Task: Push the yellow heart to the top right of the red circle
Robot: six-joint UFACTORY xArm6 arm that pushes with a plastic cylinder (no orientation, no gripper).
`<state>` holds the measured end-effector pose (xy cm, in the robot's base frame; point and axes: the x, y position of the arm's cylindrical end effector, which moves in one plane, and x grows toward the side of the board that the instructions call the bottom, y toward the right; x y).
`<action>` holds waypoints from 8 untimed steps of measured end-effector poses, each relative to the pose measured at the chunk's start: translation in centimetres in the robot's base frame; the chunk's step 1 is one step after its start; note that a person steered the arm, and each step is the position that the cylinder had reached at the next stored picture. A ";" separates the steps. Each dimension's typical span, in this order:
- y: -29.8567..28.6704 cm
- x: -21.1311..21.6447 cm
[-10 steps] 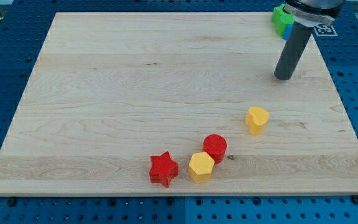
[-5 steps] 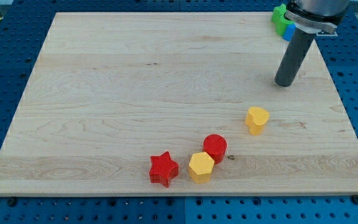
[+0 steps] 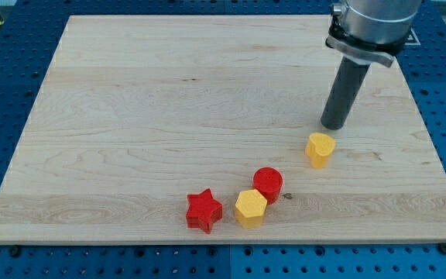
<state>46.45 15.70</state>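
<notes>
The yellow heart [image 3: 320, 149] lies on the wooden board [image 3: 169, 101], right of centre. The red circle [image 3: 268, 184] sits below and to the left of the heart, a short gap apart. My tip [image 3: 331, 125] rests on the board just above the heart, slightly to its right, very close to it but apparently not touching. The dark rod rises from the tip toward the view's top right.
A yellow hexagon [image 3: 250, 208] touches the red circle's lower left. A red star [image 3: 204, 210] lies left of the hexagon near the board's bottom edge. The blue perforated table surrounds the board.
My tip has moved down and left, from well above the heart to just above it. The arm now hides the green and blue blocks at the top right. No block has moved.
</notes>
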 end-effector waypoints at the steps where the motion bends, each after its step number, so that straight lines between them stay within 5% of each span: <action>1: 0.0 2.1; 8: -2.0 2.8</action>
<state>49.26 13.75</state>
